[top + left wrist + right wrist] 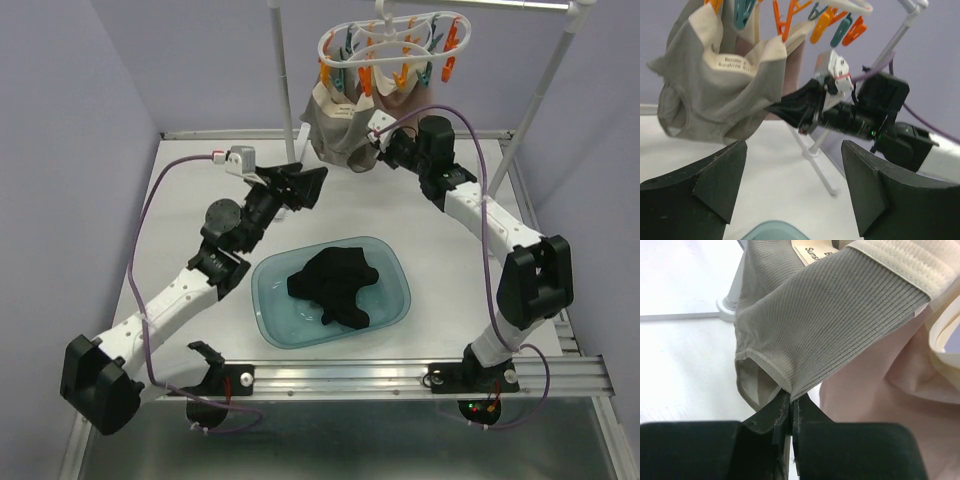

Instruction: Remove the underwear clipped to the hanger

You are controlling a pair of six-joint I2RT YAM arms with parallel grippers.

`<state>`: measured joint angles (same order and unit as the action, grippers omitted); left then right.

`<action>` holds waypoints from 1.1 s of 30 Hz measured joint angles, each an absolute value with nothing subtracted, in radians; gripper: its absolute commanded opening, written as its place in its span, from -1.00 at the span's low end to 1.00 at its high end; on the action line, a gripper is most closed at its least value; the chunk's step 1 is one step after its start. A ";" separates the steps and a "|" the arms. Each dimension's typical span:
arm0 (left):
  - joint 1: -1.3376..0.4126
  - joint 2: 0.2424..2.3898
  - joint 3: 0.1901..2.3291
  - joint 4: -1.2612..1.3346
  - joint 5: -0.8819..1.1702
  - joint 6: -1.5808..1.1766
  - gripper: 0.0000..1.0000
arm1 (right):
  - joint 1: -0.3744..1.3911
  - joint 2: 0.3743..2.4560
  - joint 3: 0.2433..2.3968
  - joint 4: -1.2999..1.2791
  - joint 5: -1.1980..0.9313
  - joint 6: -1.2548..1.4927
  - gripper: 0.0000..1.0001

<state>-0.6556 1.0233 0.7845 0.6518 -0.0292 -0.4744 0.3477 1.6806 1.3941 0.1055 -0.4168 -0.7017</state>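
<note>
The white hanger [395,45] with orange and teal pins hangs from the rack at the back. Clipped to it are a beige-taupe underwear [335,135] and, behind that, a pale pink one [405,98]. My right gripper [378,150] is shut on the taupe underwear's lower edge. In the right wrist view the gripper [791,402] pinches the ribbed cloth [840,325], with the pink cloth [880,390] beside it. My left gripper [310,185] stands open just left of the garment, holding nothing [794,185]. A black underwear [335,283] lies in the basin.
The translucent teal basin [392,300] sits on the white table between the two arms. White rack poles stand at the back left [285,80] and back right [540,90], and one foot runs along the table [815,150] ahead of the left gripper.
</note>
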 measured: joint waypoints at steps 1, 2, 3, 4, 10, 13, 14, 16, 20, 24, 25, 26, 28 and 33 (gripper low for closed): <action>-0.627 1.062 0.813 0.678 0.012 -0.498 0.72 | 0.348 1.670 1.382 0.105 -0.419 -0.695 -0.99; -0.604 1.102 0.845 0.701 0.047 -0.516 0.70 | 0.348 1.657 1.369 0.104 -0.422 -0.686 -0.99; -0.585 1.148 0.880 0.714 0.073 -0.534 0.70 | 0.347 1.644 1.358 0.105 -0.425 -0.676 -0.99; -0.571 1.198 0.927 0.730 0.102 -0.547 0.69 | 0.347 1.634 1.352 0.104 -0.427 -0.671 -0.99; -0.563 1.422 1.170 0.744 0.188 -0.587 0.65 | 0.347 1.589 1.345 0.098 -0.437 -0.638 -0.99; -0.563 1.515 1.285 0.732 0.197 -0.597 0.65 | 0.347 1.579 1.342 0.097 -0.439 -0.630 -0.99; -0.563 1.541 1.322 0.725 0.199 -0.600 0.65 | 0.347 1.577 1.340 0.097 -0.442 -0.629 -0.99; -0.563 1.591 1.395 0.703 0.201 -0.605 0.64 | 0.347 1.573 1.332 0.097 -0.442 -0.627 -0.99; -0.563 1.683 1.525 0.657 0.202 -0.623 0.62 | 0.347 1.570 1.326 0.089 -0.445 -0.623 -0.99; -0.563 1.755 1.626 0.596 0.198 -0.641 0.60 | 0.347 1.569 1.326 0.087 -0.445 -0.615 -0.99; -0.563 1.765 1.638 0.583 0.195 -0.645 0.60 | 0.347 1.568 1.326 0.086 -0.445 -0.612 -0.99; -0.563 1.777 1.652 0.565 0.190 -0.648 0.60 | 0.347 1.568 1.326 0.086 -0.445 -0.611 -0.99; -0.563 1.789 1.665 0.540 0.179 -0.649 0.61 | 0.347 1.565 1.326 0.084 -0.445 -0.607 -0.99; -0.562 1.830 1.716 0.482 0.163 -0.648 0.59 | 0.347 1.556 1.326 0.082 -0.445 -0.603 -0.99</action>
<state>-0.5625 1.8297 1.7161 0.4824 0.1635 -0.6476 0.3466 1.5562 1.3262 0.0818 -0.4450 -0.6033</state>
